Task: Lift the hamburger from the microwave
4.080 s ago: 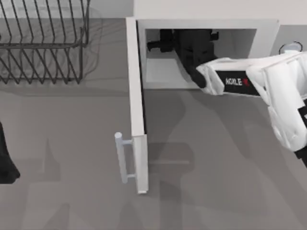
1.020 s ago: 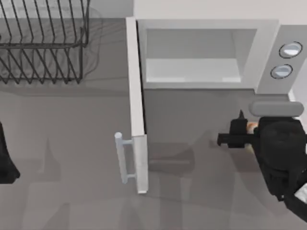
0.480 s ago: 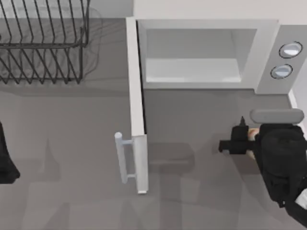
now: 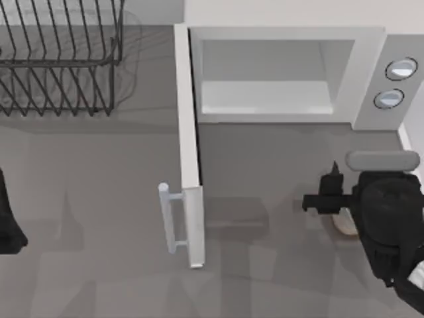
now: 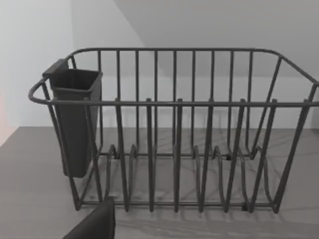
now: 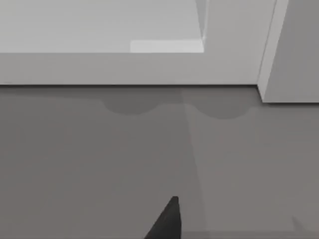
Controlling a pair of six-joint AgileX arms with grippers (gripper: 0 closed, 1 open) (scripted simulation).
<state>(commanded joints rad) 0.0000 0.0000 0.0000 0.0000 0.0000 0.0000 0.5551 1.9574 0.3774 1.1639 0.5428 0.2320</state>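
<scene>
The white microwave (image 4: 368, 66) stands at the back with its door (image 4: 188, 146) swung wide open and its pale cavity bare. My right gripper (image 4: 326, 189) hovers over the table in front of the microwave's knob side, well outside the cavity. A pale cream-tan edge of the hamburger (image 4: 343, 227) peeks out from under the gripper's dark body, on its near side. The right wrist view shows the microwave's front edge (image 6: 149, 69) and bare table, with no hamburger in it. My left gripper (image 4: 8, 228) is parked at the table's left edge.
A dark wire dish rack (image 4: 59, 59) with a cutlery cup (image 5: 75, 119) stands at the back left. The open door with its bar handle (image 4: 169, 215) juts forward across the table's middle. Two round knobs (image 4: 394, 83) sit on the microwave's right.
My right arm has come out of the cavity to the front right. In the last half second the hamburger's visible patch has shifted from beside the gripper's tip to under its near side.
</scene>
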